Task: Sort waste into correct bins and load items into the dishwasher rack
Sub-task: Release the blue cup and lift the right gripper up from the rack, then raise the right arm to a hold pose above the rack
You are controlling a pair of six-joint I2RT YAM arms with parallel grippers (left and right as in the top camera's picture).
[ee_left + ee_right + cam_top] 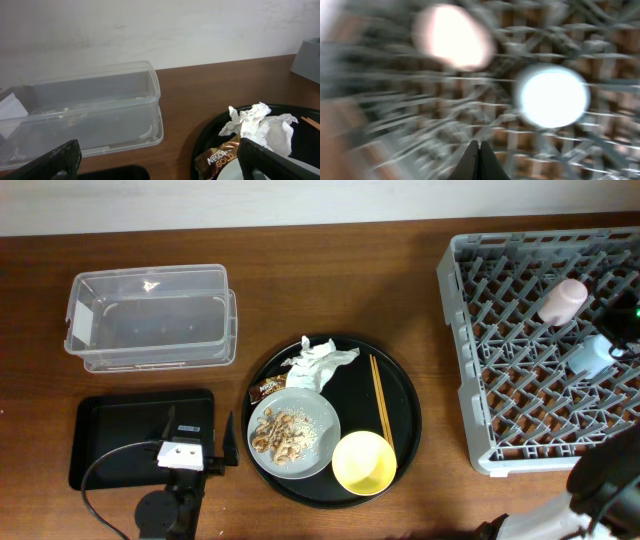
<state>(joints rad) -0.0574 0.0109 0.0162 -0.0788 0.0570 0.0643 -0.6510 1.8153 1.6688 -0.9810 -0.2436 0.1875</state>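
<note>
My left gripper stands open over the right end of the shallow black bin, holding nothing. Its right fingertip is next to the brown-and-gold wrapper. The crumpled white napkin lies just beyond it. Food scraps sit on the grey plate, beside the yellow bowl and chopsticks. The clear tub is empty. The pink cup and blue cup lie in the dishwasher rack. My right gripper is shut and empty above the rack, its view blurred.
The plate, bowl, chopsticks, napkin and wrapper all rest on a large round black tray at the table's centre. My right arm rises at the bottom right, beside the rack. A pale wall runs behind the table.
</note>
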